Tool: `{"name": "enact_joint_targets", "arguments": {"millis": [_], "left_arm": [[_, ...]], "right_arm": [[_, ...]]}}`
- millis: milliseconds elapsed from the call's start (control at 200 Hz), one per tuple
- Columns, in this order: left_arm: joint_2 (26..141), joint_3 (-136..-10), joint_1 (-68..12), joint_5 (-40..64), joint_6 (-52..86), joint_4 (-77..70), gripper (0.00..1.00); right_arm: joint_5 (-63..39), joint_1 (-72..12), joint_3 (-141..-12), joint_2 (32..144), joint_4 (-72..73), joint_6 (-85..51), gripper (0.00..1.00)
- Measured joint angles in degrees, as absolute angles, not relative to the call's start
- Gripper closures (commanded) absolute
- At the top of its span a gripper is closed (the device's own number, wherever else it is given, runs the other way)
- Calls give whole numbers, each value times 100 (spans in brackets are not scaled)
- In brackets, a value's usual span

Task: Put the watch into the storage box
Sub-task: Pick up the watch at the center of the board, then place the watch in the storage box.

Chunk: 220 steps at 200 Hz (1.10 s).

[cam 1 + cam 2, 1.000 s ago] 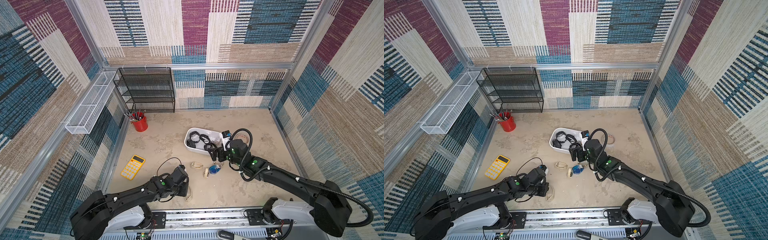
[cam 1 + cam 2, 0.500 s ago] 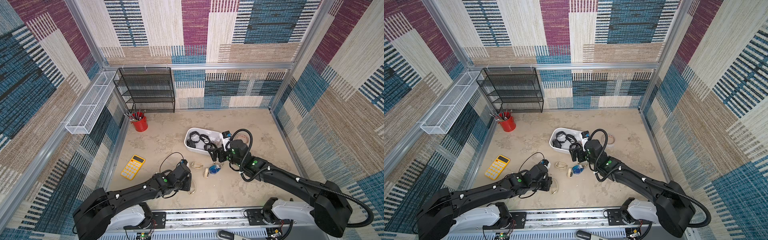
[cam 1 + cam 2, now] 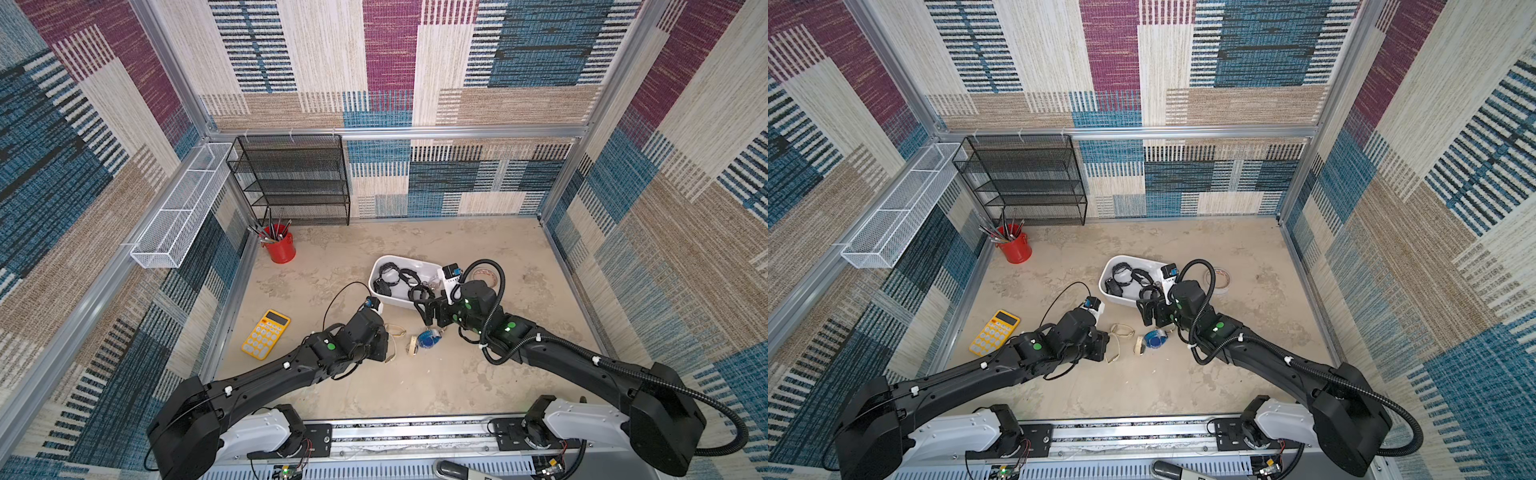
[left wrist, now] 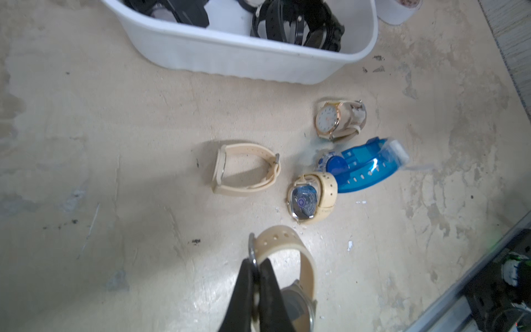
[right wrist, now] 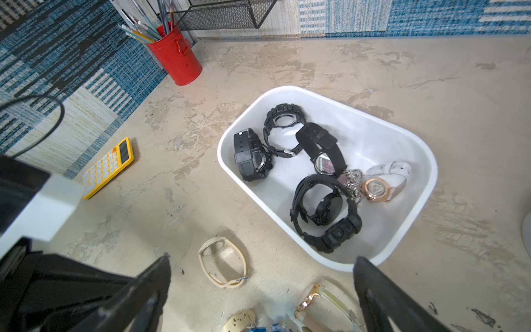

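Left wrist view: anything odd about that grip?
Yes. The left gripper pinches the cream rubber-strap watch only at the strap's buckle end; its metal case hangs outside the jaws.

one storage box (image 4: 230,54) holding at least six watches (image 5: 251,161); four loose watches (image 4: 244,172) near it, a fifth watch (image 4: 280,244) in the left fingers (image 4: 241,290); one red cup (image 3: 282,249), one yellow calculator (image 3: 266,334), one black rack (image 3: 299,178), one white mesh basket (image 3: 183,208), one tape roll (image 3: 482,276).

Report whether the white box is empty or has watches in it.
Not empty. The white box holds several black watches and a rose-gold watch with a pale strap.
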<state>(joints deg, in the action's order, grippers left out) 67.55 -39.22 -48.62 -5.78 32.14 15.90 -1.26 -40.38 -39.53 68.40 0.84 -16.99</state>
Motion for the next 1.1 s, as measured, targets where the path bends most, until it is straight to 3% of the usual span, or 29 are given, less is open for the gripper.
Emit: {"name": "enact_joint_targets", "arguments": {"millis": [371, 1102], "left_arm": [[7382, -4766, -4045, -408, 2480, 1264, 100], [9015, -6053, -3371, 108, 1979, 515, 100]], "right_arm": [[-1044, -4053, -3734, 6635, 360, -1485, 0], [-633, -4053, -3754, 6685, 360, -1699, 0]]}}
